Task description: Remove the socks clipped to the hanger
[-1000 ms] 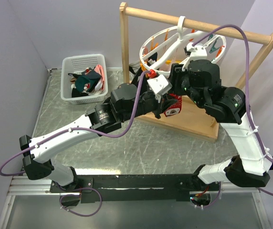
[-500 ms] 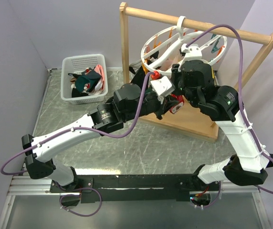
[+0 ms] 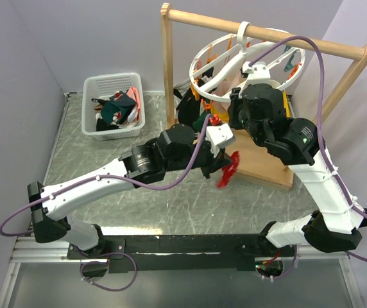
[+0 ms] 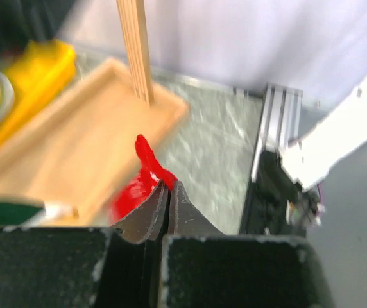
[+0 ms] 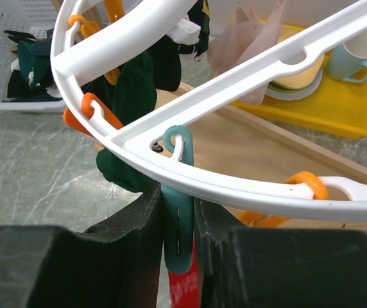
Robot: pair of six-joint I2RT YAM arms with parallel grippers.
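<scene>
The white ring hanger (image 3: 235, 62) hangs from the wooden rail. My left gripper (image 3: 225, 163) is shut on a red sock (image 3: 228, 170) and holds it low, clear of the ring, above the wooden base. In the left wrist view the jaws (image 4: 167, 186) pinch the red sock (image 4: 146, 168). My right gripper (image 5: 178, 224) is shut on a teal clip (image 5: 178, 234) hanging from the ring (image 5: 247, 186); the gripper hides it in the top view (image 3: 233, 115). A dark teal sock (image 5: 132, 102) and a pale pink sock (image 5: 247, 38) hang clipped to the ring.
A white basket (image 3: 88, 109) holding several socks stands at the back left. The tall wooden frame (image 3: 286, 40) and its base board (image 3: 267, 163) stand under the ring. A yellow tray (image 5: 344, 112) with a cup lies behind the base.
My left gripper has drawn down and toward the near side with the red sock, which has come away from the ring. My right gripper has stayed at the ring.
</scene>
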